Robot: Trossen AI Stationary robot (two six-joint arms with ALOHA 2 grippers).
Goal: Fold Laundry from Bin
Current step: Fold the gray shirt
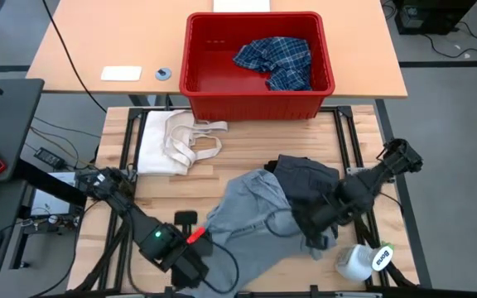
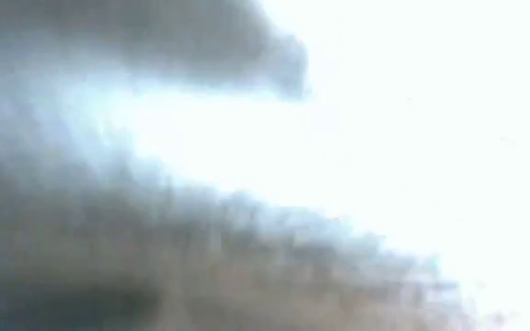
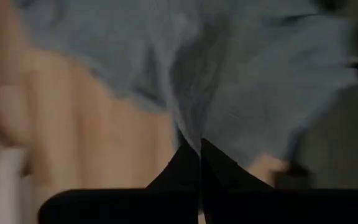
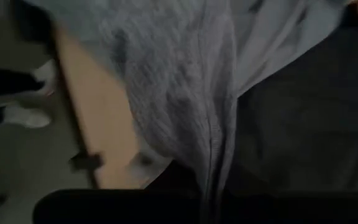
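Note:
A light grey garment (image 1: 251, 219) hangs from both my grippers over the wooden table (image 1: 247, 157), with a dark grey garment (image 1: 309, 175) partly under its far right part. My left gripper (image 1: 199, 252) is shut at its near left edge. My right gripper (image 1: 311, 232) is shut at its near right side. The red bin (image 1: 259, 91) stands beyond the table's far edge, and a blue-and-white plaid shirt (image 1: 276, 60) lies in its right half. The low view shows only blurred grey cloth close to the lens. My left gripper pinches a bunched edge of the light grey garment (image 3: 191, 127) between its two fingertips (image 3: 182, 168), coming from above and pointing steeply down. The cloth spreads away from the tips over the table. My right gripper pinches a gathered fold of the light grey garment (image 4: 213, 155) between its fingers, coming from above. The fold runs in a ridge away from the fingers; the rest hangs over the table and partly over the dark grey garment (image 4: 303, 124).
A cream-white cloth with strap loops (image 1: 176, 141) lies on the table's far left. A white bottle (image 1: 363, 261) lies at the near right corner. A white card (image 1: 121, 73) and a small round thing (image 1: 163, 74) lie on the tan desk left of the bin.

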